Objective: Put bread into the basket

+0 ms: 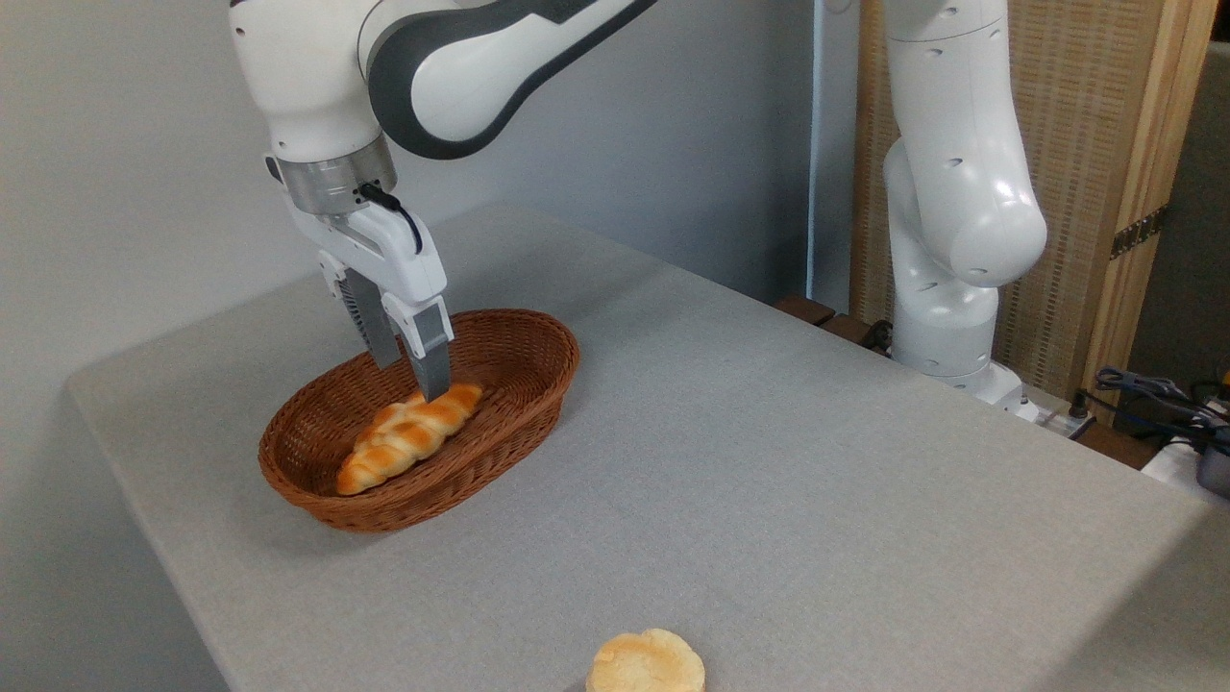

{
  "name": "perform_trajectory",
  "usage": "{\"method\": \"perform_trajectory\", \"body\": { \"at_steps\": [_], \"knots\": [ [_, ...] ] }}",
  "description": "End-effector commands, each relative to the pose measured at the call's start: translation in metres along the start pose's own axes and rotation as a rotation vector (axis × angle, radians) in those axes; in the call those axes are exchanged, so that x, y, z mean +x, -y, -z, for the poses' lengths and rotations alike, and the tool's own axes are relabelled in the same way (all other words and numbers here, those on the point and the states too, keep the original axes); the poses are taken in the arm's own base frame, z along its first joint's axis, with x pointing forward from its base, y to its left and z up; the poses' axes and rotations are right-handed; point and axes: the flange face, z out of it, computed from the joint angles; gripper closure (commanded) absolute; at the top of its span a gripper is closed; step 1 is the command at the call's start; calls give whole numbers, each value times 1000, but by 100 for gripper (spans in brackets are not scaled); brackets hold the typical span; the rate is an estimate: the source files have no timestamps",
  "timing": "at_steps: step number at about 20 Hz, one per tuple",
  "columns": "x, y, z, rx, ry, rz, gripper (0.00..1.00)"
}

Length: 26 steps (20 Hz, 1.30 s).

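Gripper [411,377] is open above the bread [408,437] near its far end inside the basket [500,423], probably light and squishy.

The bread [408,432] lies in the basket [524,332], left of and behind the bun [646,661].

No text, label, brand, number or sign can be read anywhere here — not on the white arm, the basket, the table or the things behind it.
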Motion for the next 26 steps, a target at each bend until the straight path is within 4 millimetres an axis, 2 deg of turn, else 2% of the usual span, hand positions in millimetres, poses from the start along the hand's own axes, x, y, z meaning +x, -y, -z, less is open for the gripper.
{"method": "perform_trajectory", "body": {
  "at_steps": [1, 3, 5, 6, 8, 10, 11, 12, 16, 20, 26],
  "knots": [
    [-3, 2, 8, 11, 4, 9, 0],
    [-11, 9, 14, 27, 45, 5, 0],
    [-23, 18, 39, 43, 75, -6, 0],
    [-29, 28, 47, 49, 77, -23, 0],
    [-43, 38, 74, 53, 33, -63, 0],
    [-68, 65, 97, 54, 1, -27, 0],
    [-76, 68, 107, 52, -14, -30, 0],
    [-88, 81, 115, 59, -26, -7, 0],
    [-120, 96, 140, 46, -14, 34, 0],
    [-131, 108, 145, 50, -13, -2, 0],
    [-115, 97, 136, 48, -9, -29, 0]
  ]
}}
